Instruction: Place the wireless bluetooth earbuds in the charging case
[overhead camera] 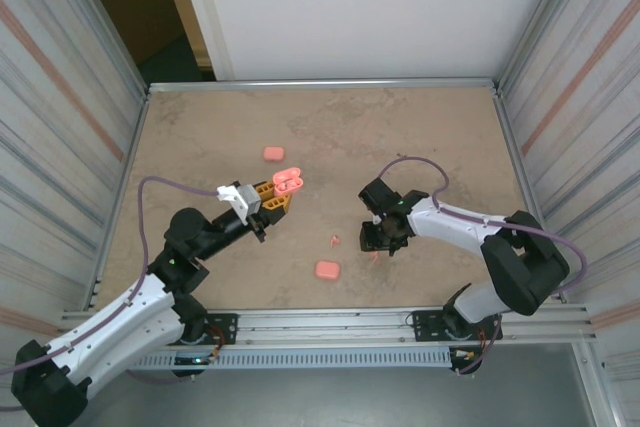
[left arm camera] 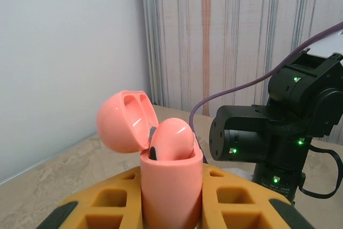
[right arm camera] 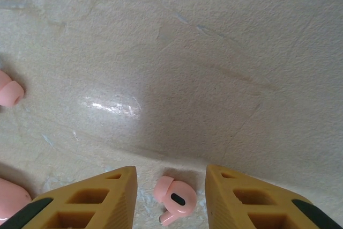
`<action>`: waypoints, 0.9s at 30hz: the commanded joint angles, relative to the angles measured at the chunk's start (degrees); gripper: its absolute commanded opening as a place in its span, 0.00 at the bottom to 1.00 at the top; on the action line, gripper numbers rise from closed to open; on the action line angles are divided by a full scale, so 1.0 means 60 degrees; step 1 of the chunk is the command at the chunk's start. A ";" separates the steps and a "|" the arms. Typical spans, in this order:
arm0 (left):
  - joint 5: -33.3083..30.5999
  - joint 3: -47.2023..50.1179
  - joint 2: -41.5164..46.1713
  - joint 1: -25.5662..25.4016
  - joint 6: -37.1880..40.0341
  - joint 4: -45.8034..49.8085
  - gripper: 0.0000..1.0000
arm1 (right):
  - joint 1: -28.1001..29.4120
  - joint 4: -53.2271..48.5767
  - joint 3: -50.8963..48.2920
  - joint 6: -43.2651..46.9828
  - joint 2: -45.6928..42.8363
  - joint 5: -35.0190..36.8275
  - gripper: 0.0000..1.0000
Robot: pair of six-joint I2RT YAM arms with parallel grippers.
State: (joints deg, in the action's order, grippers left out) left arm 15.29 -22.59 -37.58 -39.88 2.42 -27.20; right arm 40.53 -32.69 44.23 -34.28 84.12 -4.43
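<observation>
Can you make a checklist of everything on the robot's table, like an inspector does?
Surface: beige table, no spills seen.
Job's things: open charging case with one earbud in it; loose earbud on the table; another earbud farther off.
Clutter: closed pink case at the back, second closed case near the front.
Grippers: left gripper shut on the open case; right gripper open, astride the loose earbud.
Cables: purple cable on the left arm, another on the right arm.
Surroundings: ribbed metal walls.

Open case (left arm camera: 171,191) in left gripper (overhead camera: 275,198), earbud (left arm camera: 170,139) in it. Second earbud (right arm camera: 174,202) on table (overhead camera: 420,127) between right gripper (overhead camera: 384,238) fingers; closed case (overhead camera: 326,270) to its left.
</observation>
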 commanded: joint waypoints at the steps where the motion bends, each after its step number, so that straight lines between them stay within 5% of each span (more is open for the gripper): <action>1: -0.0117 0.0072 0.0046 -0.0050 0.0174 -0.0159 0.00 | 0.0107 -0.0280 -0.0076 -0.0116 0.0202 -0.0064 0.36; 27: -0.0170 0.0109 -0.0016 -0.0055 0.0140 -0.0132 0.00 | 0.0363 -0.0711 0.0172 0.0134 -0.0144 0.0456 0.20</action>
State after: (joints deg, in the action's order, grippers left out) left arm 15.07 -22.57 -37.60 -39.88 2.42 -27.20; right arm 42.15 -34.59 44.62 -34.06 85.76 -3.16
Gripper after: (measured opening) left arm 0.222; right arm 0.204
